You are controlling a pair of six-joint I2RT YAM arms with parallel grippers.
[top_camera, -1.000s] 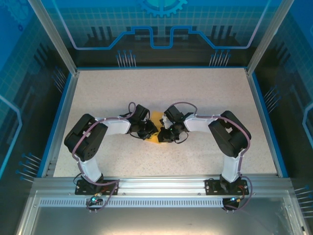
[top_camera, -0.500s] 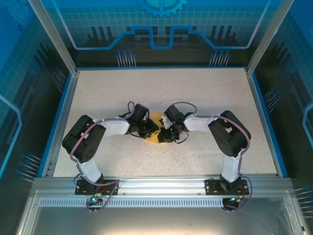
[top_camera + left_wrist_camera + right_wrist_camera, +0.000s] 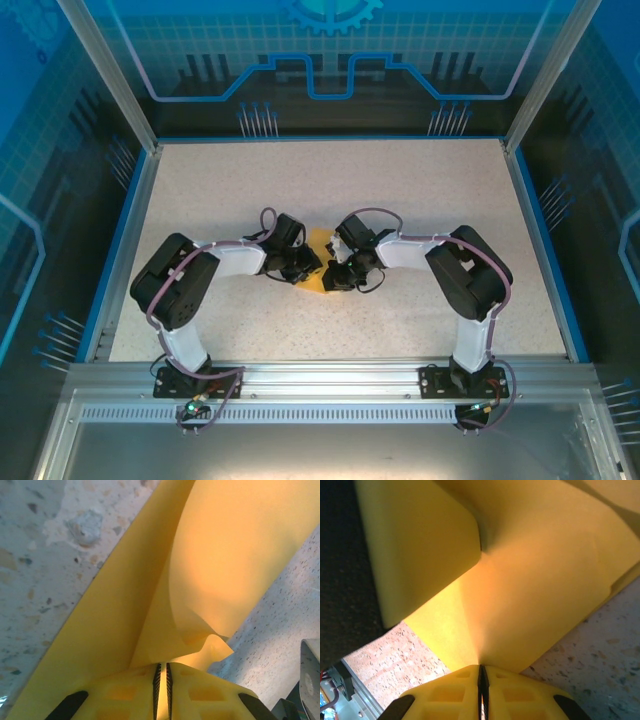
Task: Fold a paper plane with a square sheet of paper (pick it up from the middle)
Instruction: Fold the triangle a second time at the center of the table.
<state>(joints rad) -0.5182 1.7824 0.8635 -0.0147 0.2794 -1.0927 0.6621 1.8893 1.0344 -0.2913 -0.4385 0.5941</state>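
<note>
At the middle of the table [image 3: 420, 190], the paper [image 3: 320, 240] sits between the two grippers, which hide most of it from above. It is bent into layers: one flap curls up off the table with a crumpled corner, and another lies folded over the sheet. The left gripper [image 3: 161, 669], just left of the table's middle, has its jaws pinched nearly together on the paper's edge. The right gripper [image 3: 481, 670], just right of the middle, is likewise clamped on the paper, jaws almost touching. Both arms reach in from the table's near edge, elbows out toward its sides.
</note>
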